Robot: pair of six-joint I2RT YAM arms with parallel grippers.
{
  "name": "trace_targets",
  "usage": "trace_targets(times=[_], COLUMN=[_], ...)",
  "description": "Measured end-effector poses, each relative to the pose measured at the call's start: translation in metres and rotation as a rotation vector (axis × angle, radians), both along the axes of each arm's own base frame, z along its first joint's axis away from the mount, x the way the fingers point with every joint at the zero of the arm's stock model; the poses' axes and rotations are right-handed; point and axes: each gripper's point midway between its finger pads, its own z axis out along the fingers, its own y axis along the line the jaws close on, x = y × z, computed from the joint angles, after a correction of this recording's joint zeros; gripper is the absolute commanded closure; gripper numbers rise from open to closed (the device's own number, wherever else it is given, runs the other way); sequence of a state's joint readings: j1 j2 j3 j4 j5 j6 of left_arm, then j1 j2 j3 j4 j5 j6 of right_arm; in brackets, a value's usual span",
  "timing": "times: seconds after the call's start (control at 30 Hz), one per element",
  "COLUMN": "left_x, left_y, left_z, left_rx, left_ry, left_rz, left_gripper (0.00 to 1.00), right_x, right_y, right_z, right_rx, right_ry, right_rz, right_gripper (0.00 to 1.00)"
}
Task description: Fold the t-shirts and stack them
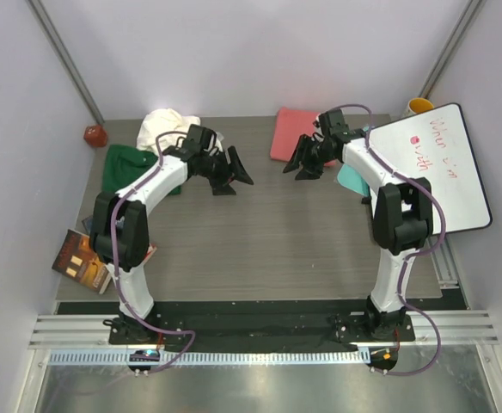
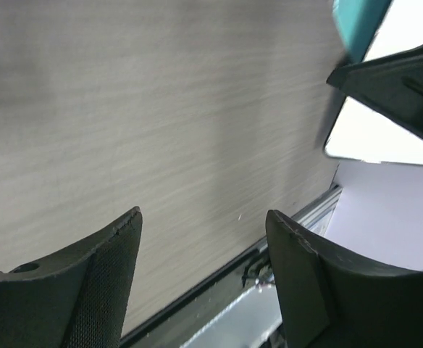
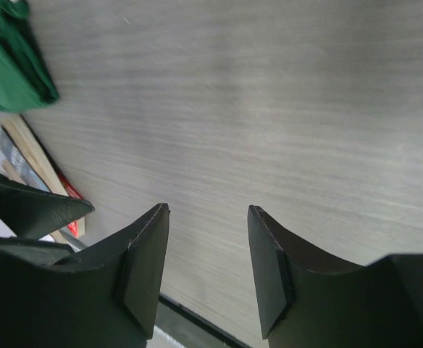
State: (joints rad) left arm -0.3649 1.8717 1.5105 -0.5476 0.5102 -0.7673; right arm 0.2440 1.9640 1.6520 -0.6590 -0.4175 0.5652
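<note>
The left gripper (image 1: 235, 180) and the right gripper (image 1: 300, 169) both hung over the wooden table (image 1: 268, 241), jaws apart and holding nothing. The white t-shirt (image 1: 165, 127) lay crumpled at the far left, touching the dark green t-shirt (image 1: 131, 168). The coral-pink t-shirt (image 1: 290, 133) lay flat just behind the right gripper.

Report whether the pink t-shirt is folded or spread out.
Folded: the pink t-shirt lies as a compact, straight-edged rectangle at the far edge of the table.
</note>
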Motion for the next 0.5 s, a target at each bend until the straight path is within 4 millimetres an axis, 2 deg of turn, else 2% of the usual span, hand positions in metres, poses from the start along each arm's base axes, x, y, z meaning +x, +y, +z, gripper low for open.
trace_targets(times=[0.07, 0.17, 0.33, 0.5], left_x=[-0.016, -0.026, -0.018, 0.0], left_y=[0.002, 0.002, -0.003, -0.011], left_z=[-0.011, -0.009, 0.016, 0.047], left_rx=[0.004, -0.003, -0.038, -0.071], left_ry=[0.042, 0.047, -0.025, -0.109], left_rz=[0.001, -0.003, -0.02, -0.041], left_gripper=[0.28, 0.29, 0.29, 0.26], right_x=[-0.012, -0.025, -0.028, -0.013], right_y=[0.004, 0.012, 0.023, 0.028], right_z=[-0.012, -0.02, -0.017, -0.009], right_rx=[-0.008, -0.016, -0.003, 0.007], right_ry=[0.042, 0.082, 0.077, 0.045], right_rz=[0.01, 0.032, 0.056, 0.057], right_gripper=[0.47, 0.47, 0.47, 0.47])
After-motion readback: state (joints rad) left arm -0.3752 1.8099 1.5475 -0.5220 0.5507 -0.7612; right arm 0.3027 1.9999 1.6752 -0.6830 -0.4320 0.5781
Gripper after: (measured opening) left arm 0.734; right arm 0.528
